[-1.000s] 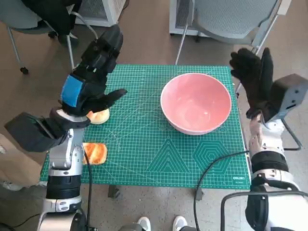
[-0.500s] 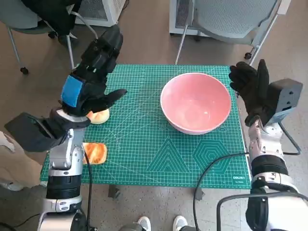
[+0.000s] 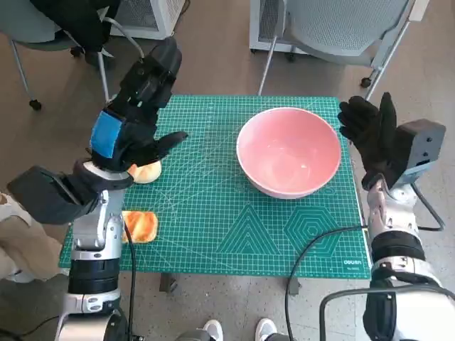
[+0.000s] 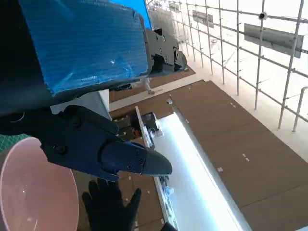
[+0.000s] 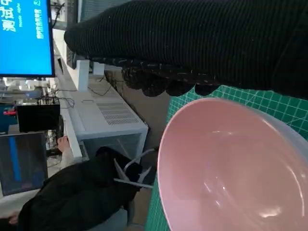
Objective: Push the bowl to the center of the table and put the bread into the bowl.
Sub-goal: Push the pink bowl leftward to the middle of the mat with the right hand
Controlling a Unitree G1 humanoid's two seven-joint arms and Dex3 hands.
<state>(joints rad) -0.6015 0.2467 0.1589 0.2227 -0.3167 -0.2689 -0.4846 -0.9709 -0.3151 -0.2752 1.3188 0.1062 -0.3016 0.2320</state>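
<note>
While both hands hold nothing, the items lie as follows on the worktop [image 3: 213, 213], which is covered by a green cutting mat.

Bowl [image 3: 288, 150]: pink, upright, on the right half of the worktop, nearer the far edge than the near one, close to the right edge. It also fills much of the right wrist view, where its inside shows bare.

Bread [image 3: 140, 226]: a toasted, orange-brown slice lying flat near the left edge, toward the near left corner, partly hidden behind the left forearm.

Second piece [image 3: 146, 171]: pale and rounded, near the left edge, farther back than the slice, mostly covered from above by the left hand.

Left hand [image 3: 135, 114]: black with blue tape across its back, raised above the left part of the worktop, fingers spread wide, well apart from the bowl.

Right hand [image 3: 371, 131]: black knitted glove, upright just beside the bowl's right rim at the right edge of the worktop, fingers apart; whether it touches the bowl cannot be told.

Chair [image 3: 341, 28]: grey, beyond the far edge.
</note>
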